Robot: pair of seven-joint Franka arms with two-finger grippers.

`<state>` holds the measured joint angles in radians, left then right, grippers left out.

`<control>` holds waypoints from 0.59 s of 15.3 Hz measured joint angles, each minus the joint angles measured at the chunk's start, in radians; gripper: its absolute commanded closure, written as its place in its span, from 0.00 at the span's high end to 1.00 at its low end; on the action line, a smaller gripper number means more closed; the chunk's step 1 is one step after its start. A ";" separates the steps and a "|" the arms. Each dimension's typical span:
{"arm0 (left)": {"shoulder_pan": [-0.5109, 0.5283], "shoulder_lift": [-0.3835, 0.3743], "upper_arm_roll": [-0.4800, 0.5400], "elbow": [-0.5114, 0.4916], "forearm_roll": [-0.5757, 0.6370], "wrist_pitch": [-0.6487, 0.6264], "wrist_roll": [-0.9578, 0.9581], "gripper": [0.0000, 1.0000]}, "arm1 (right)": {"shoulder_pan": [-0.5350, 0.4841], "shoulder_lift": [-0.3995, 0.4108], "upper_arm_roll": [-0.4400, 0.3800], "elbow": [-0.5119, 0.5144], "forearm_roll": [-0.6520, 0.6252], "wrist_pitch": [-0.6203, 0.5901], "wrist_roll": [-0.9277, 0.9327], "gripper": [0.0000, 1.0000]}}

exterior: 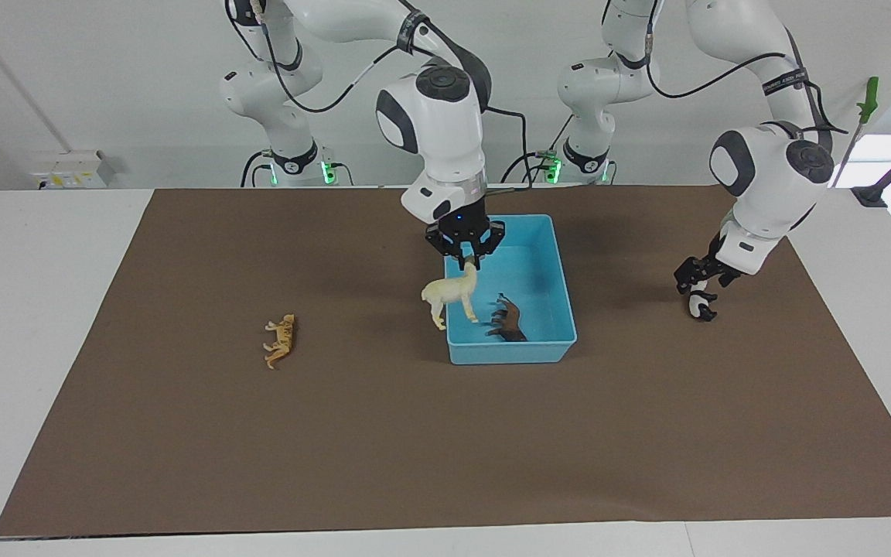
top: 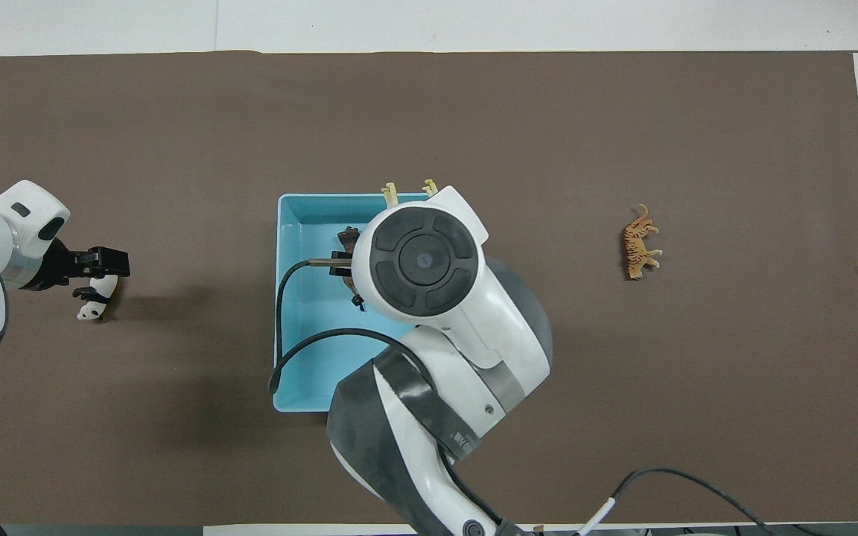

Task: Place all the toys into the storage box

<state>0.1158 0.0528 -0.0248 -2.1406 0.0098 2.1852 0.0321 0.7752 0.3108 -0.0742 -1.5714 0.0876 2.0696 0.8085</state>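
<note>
My right gripper (exterior: 466,261) is shut on the neck of the cream-white horse (exterior: 445,295). The horse hangs over the storage box's (exterior: 509,350) wall toward the right arm's end. In the overhead view the right arm covers it except for its feet (top: 407,190). A dark brown figure (exterior: 509,320) lies inside the light blue storage box (top: 310,365). The orange tiger (exterior: 280,341) (top: 640,243) lies on its side on the mat toward the right arm's end. My left gripper (exterior: 699,292) (top: 103,269) is open, low over the panda (exterior: 701,309) (top: 92,304).
A brown mat (exterior: 445,449) covers most of the white table (exterior: 35,309). The box stands mid-mat, nearer to the robots than the mat's middle.
</note>
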 measured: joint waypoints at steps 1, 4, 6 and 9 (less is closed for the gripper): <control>0.009 -0.001 0.000 0.000 0.001 0.001 0.019 1.00 | 0.024 0.003 0.000 0.000 0.000 0.012 0.027 0.19; 0.050 -0.002 0.000 -0.007 0.001 0.004 0.070 1.00 | 0.078 0.016 0.000 0.001 -0.039 0.011 0.078 1.00; 0.062 -0.002 0.000 -0.038 0.001 0.035 0.076 1.00 | 0.081 0.017 -0.003 0.011 -0.105 -0.088 0.081 1.00; 0.063 -0.002 -0.002 -0.095 0.001 0.086 0.077 1.00 | 0.035 0.008 -0.020 0.068 -0.138 -0.204 0.009 1.00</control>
<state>0.1790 0.0512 -0.0267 -2.2360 0.0108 2.2716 0.1090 0.8104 0.3186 -0.0943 -1.5035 -0.0508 1.8659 0.8173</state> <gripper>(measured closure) 0.000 0.176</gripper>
